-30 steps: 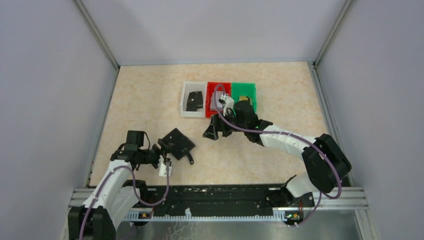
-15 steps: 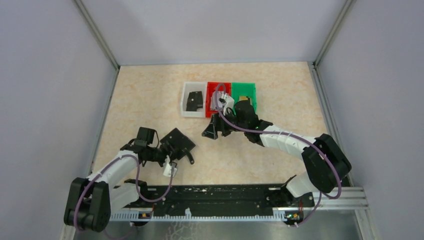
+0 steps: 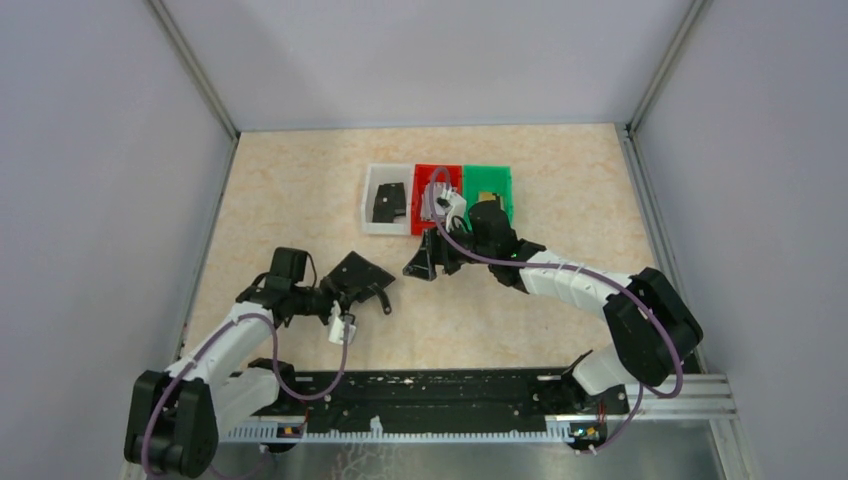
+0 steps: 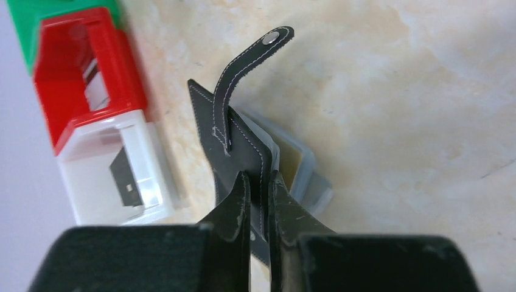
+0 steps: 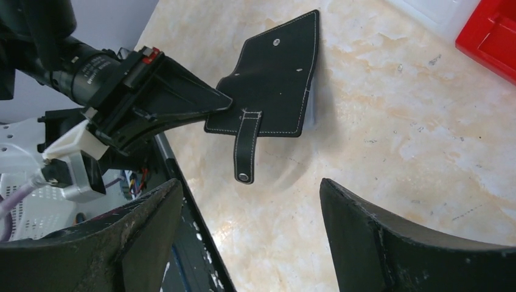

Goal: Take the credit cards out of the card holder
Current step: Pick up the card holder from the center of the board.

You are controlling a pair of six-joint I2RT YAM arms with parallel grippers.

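1. Mounting rail (image 3: 430,392): black, along the near edge of the tabletop (image 3: 560,300), which is beige and marbled. Both arm bases sit on it.

2. Left fingers (image 4: 238,204): black, pressed in on the near edge of the card holder (image 4: 240,143), with only the thickness of its cover between them. They are low over the left near part of the tabletop.

3. The card holder: black with white stitching, left of centre on the tabletop and just past the left fingers. The cover is tilted up on edge. The narrow strap tab (image 4: 243,70) ends in a metal snap and sticks out free. Pale blue-grey inner panels (image 4: 316,182) lie under the cover on the tabletop side. Whether the whole case is clear of the surface cannot be told.

4. The credit cards: one gold-tan face (image 4: 293,163) shows between the blue-grey panels, inside the holder. The count cannot be told.

5. Right fingers (image 5: 365,231): black, spread wide and holding nothing. They are near mid-tabletop, right of the card holder and apart from it.

6. White bin (image 3: 369,195): far centre, leftmost of three touching bins, with a dark item inside.

7. Red bin (image 3: 421,172): the middle bin, holding silvery-grey contents partly hidden by the right arm.

8. Green bin (image 3: 487,174): rightmost, with a small tan item inside.
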